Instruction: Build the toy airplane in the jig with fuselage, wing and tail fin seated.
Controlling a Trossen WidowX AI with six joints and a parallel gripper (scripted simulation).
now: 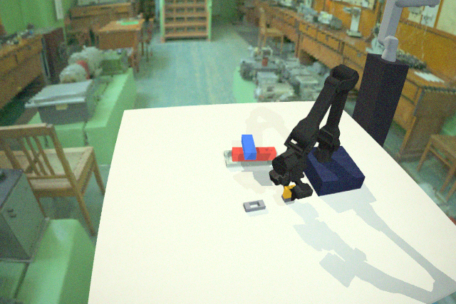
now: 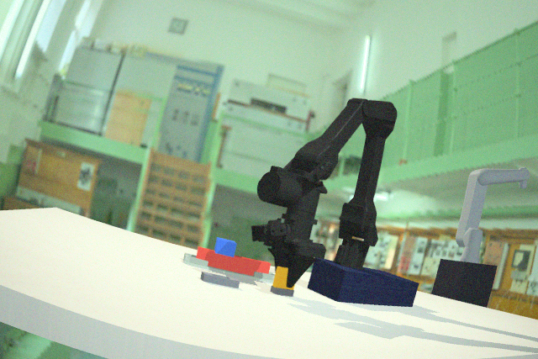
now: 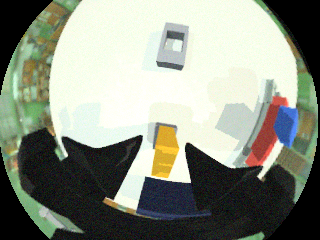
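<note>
The yellow tail fin (image 1: 286,192) (image 2: 280,277) (image 3: 165,155) stands upright in a small grey holder (image 1: 286,200) (image 2: 281,292) (image 3: 158,131) on the table. My gripper (image 1: 288,194) (image 2: 284,278) (image 3: 164,142) is open, pointing down, low around the fin; the wrist view shows a gap between the fin and each finger. The red fuselage (image 1: 265,154) (image 2: 247,265) (image 3: 265,137) lies lengthwise in the light grey cradle (image 1: 235,164) (image 2: 189,259) (image 3: 254,127). The blue wing (image 1: 248,146) (image 2: 225,246) (image 3: 286,126) sits crosswise on top of it. The tail socket cannot be made out.
An empty grey rectangular holder (image 1: 249,208) (image 2: 219,279) (image 3: 170,64) lies on the table near the fin. The dark blue arm base (image 1: 338,183) (image 2: 361,285) (image 3: 167,197) is close behind the fin. A grey arm on a dark pedestal (image 1: 379,98) stands beyond the table edge.
</note>
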